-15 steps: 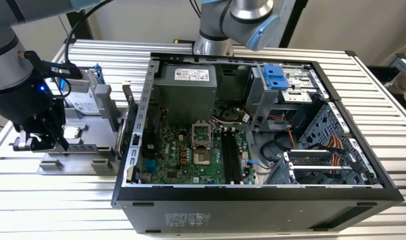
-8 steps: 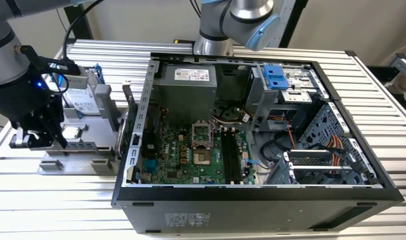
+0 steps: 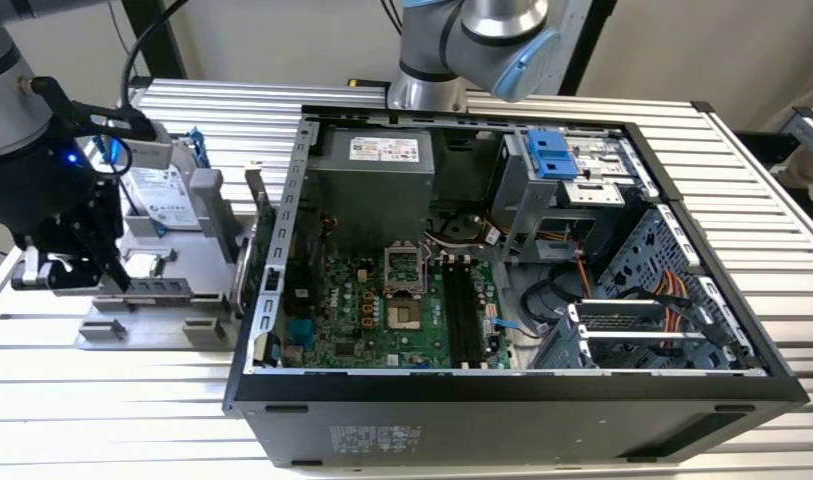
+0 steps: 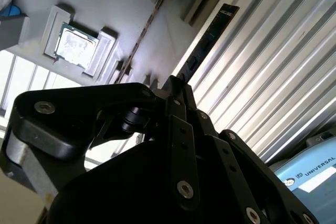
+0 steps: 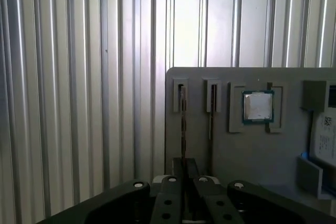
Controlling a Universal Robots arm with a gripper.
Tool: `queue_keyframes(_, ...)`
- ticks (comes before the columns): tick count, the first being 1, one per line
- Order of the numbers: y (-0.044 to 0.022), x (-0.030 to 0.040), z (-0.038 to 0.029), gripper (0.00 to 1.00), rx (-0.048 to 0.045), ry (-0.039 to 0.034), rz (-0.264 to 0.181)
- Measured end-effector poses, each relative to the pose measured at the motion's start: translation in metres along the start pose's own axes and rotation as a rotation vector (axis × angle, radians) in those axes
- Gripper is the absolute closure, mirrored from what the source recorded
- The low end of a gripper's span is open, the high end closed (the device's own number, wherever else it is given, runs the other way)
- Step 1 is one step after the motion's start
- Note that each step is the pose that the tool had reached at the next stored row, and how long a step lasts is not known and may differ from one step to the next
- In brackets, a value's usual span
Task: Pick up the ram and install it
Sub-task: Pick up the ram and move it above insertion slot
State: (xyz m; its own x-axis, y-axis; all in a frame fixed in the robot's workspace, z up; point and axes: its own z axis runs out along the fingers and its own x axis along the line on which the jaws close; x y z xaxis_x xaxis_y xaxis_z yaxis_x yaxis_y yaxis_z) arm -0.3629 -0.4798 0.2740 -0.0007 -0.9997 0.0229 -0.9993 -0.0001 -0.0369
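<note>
The hand (image 3: 73, 272) is low over a grey fixture tray (image 3: 153, 320) that lies on the ribbed metal surface (image 3: 113, 420), at the exterior view's left and beside the open computer case (image 3: 513, 400). In both wrist views its two black fingers (image 5: 176, 167) stand close together, clamped on the middle of the ram (image 4: 206, 40).

In the second wrist view the ram is a long, narrow, thin stick standing on its edge. It runs straight out from the fingertips along the tray's border next to the ribbed surface (image 4: 273, 66). It looks dark, almost black in the shade, with a row of darker rectangular chips along its side and a squared-off far end. In the first wrist view the ram (image 5: 182, 124) shows edge-on as a fine dark line, in line with the narrow holder slot nearest the tray's edge. Its lower edge is clear of that slot.

A second narrow slot (image 5: 212, 114) lies just beside it. Beyond that, a square silver processor chip (image 5: 257, 106) rests in its own pocket of the tray (image 5: 252, 156). In the exterior view a silver hard drive (image 3: 159, 195) lies further back on the tray. The ram is well apart from the motherboard (image 3: 366, 310) and its long black slots (image 3: 462, 310) inside the case
</note>
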Motion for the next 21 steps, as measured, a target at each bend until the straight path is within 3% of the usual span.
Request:
queue_keyframes(10, -0.0003, 0.0002, -0.0077, 1.00, 0.0000, 0.0000, 0.000)
queue_keyframes(21, -0.0007, 0.0005, -0.0205, 1.00, -0.0001, 0.0001, 0.000)
